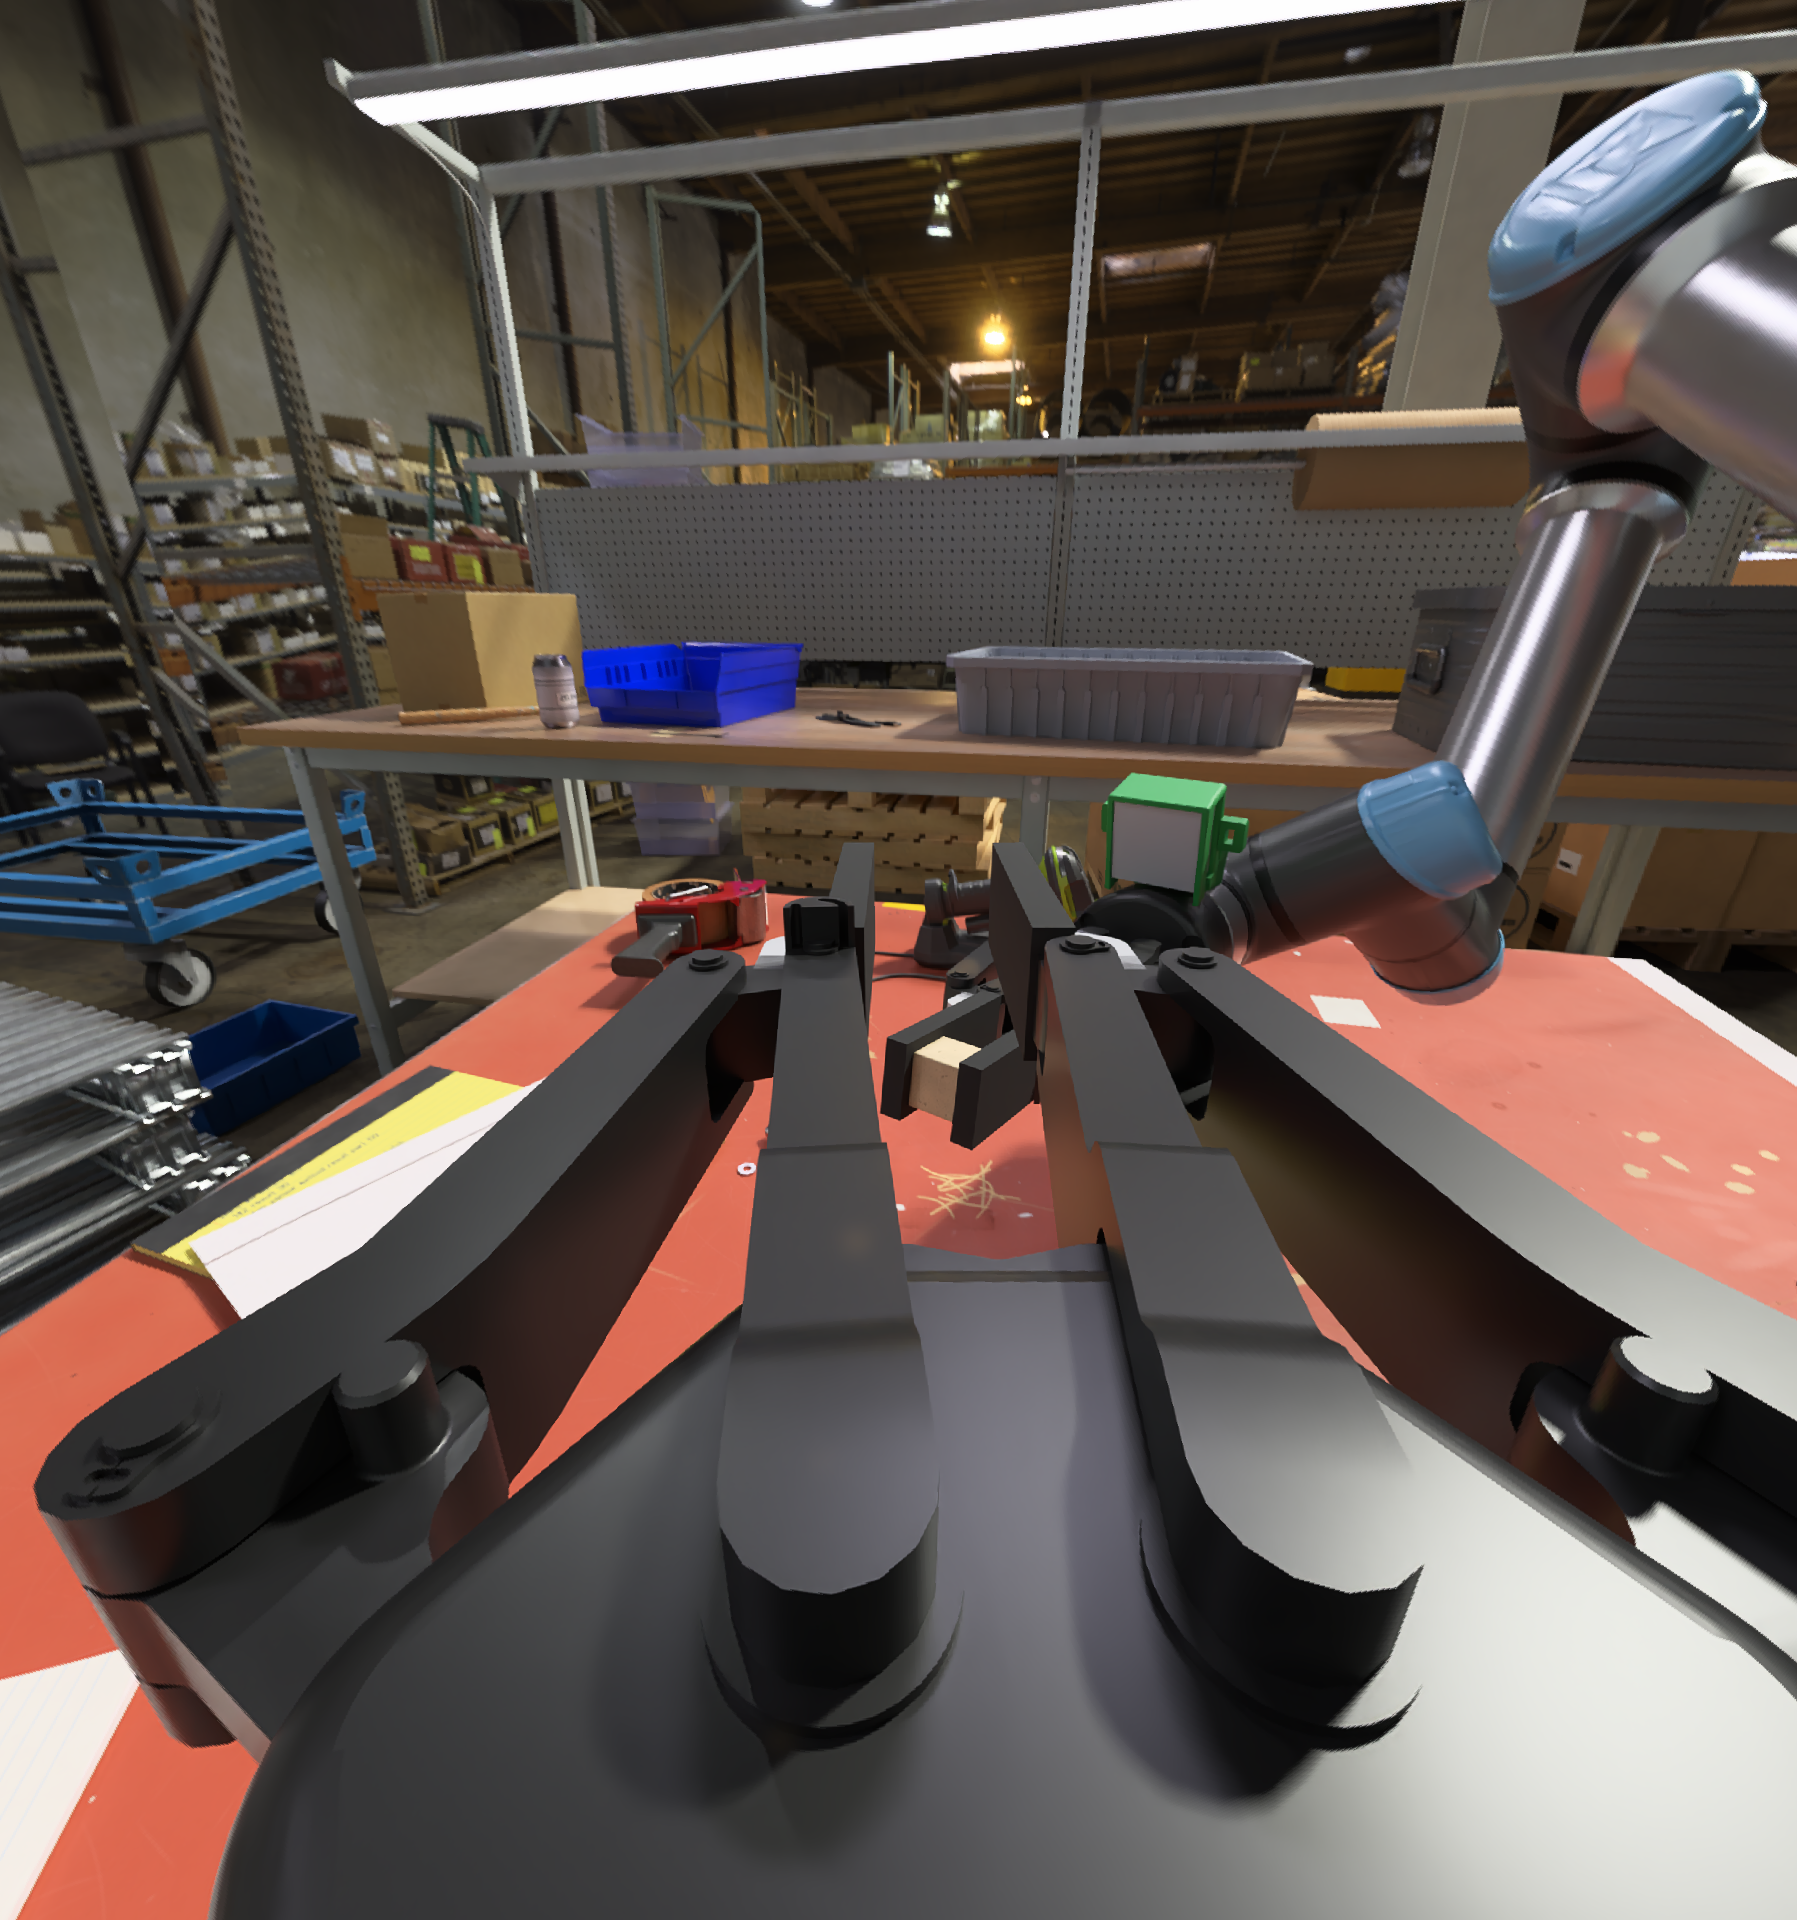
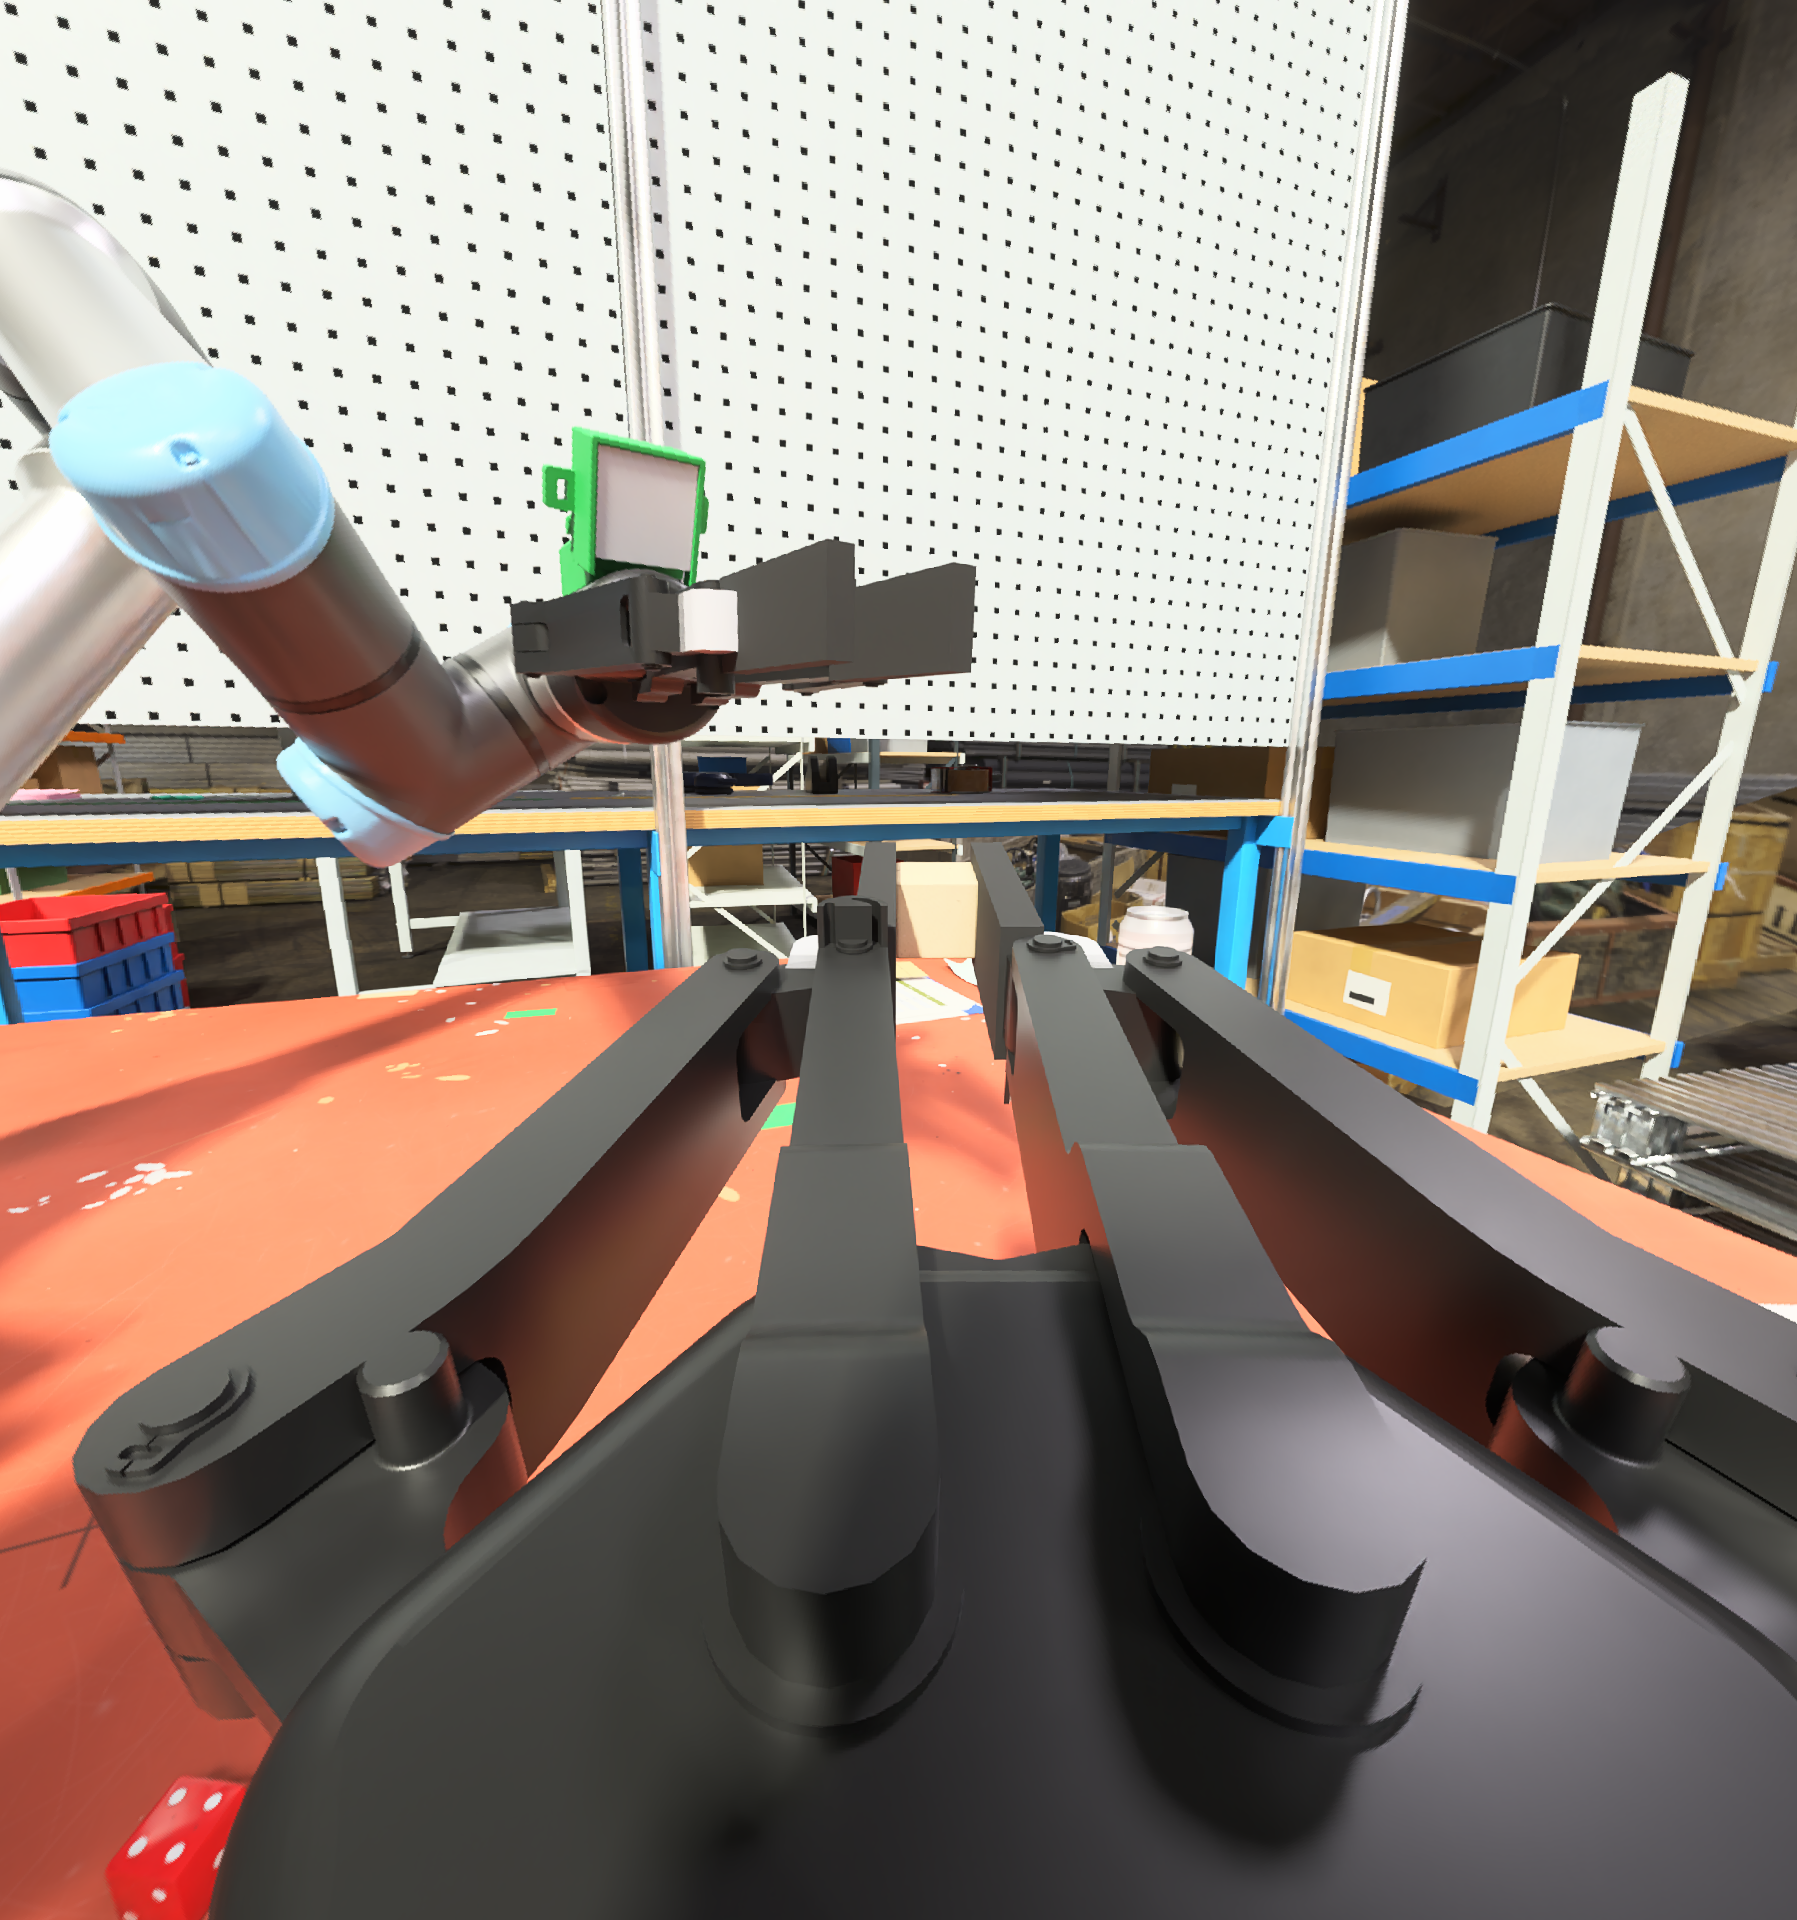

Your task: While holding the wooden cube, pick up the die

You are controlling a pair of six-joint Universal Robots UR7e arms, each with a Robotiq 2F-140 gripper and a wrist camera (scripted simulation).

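Red, likely light, hard and slick, the die (image 2: 172, 1849) is seen on the table (image 2: 250, 1143) by the right gripper (image 2: 930, 873), clamped on the cube (image 1: 941, 1065); flat opposite faces are best pinched by the empty, slightly parted left gripper (image 1: 930, 883).

A red die (image 2: 169, 1849) with white pips lies on the orange-red, paint-speckled table (image 2: 250, 1122).

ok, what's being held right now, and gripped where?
The right gripper holds the wooden cube, pinched across two opposite faces between its fingertips. The left gripper holds nothing. The red die lies unheld on the table.
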